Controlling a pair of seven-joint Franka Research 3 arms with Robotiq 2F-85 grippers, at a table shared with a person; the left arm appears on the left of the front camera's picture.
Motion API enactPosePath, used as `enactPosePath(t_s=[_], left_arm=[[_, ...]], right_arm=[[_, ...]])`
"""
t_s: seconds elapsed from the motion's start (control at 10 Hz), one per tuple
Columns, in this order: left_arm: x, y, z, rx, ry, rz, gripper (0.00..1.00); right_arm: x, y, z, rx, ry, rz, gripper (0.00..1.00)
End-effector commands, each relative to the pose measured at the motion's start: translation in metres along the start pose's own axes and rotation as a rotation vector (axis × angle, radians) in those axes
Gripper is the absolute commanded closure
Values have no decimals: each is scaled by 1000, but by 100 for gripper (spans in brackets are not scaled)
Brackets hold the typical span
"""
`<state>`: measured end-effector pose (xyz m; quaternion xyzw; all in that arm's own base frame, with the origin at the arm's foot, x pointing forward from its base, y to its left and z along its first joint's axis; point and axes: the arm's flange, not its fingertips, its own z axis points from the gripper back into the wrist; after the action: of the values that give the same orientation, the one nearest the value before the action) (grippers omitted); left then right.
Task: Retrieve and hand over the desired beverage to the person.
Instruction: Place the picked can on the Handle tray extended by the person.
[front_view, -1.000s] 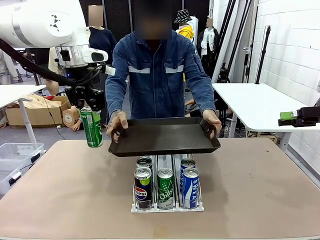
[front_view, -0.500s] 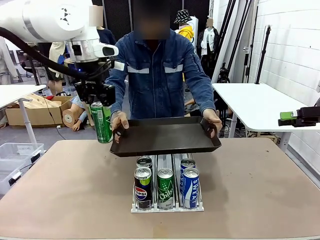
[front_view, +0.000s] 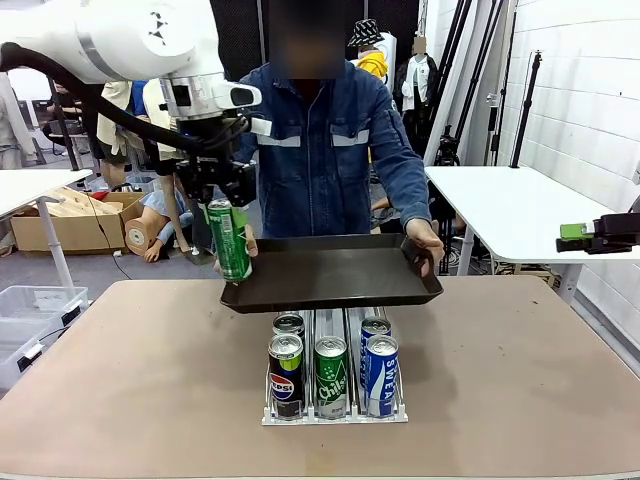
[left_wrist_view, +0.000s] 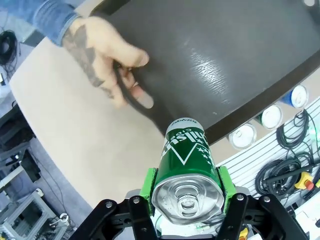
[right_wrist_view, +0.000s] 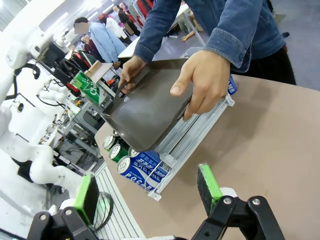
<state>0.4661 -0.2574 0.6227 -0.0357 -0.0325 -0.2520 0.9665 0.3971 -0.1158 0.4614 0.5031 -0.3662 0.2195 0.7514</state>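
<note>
Left jaws are clamped on a green Chilsung Cider can (front_view: 230, 243), hanging right over the tray's (front_view: 340, 272) left end, next to the person's (front_view: 320, 150) hand (left_wrist_view: 100, 55). Under the tray, on the surface (front_view: 120, 380), the rack (front_view: 335, 416) holds Pepsi, Chilsung Cider and blue cans (front_view: 330, 375) in three lanes. Right jaws are wide open.

Tan table (front_view: 120, 380) — a white rack (front_view: 335, 416) of cans (front_view: 331, 375) stands mid-table.

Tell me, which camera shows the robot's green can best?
The left wrist view: the green can is close, top and label clear. The front view shows it smaller, beside the tray; the right wrist view, tiny and far.
</note>
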Motion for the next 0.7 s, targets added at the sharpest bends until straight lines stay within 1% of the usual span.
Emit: enactPosePath(t_s=[0.0,0.2,0.4,0.6], left_arm=[[23,-17,4,-38,-8,-13,84],[46,-35,-3,-12,4,-59,84],[69,-44,-10,-13,16,-65,84],[86,-49,-15,14,29,-63,84]], right_arm=[[0,1,1,4,6,-3,0],[0,1,1,4,6,-3,0],[0,1,1,4,6,-3,0],[0,1,1,4,6,-3,0]])
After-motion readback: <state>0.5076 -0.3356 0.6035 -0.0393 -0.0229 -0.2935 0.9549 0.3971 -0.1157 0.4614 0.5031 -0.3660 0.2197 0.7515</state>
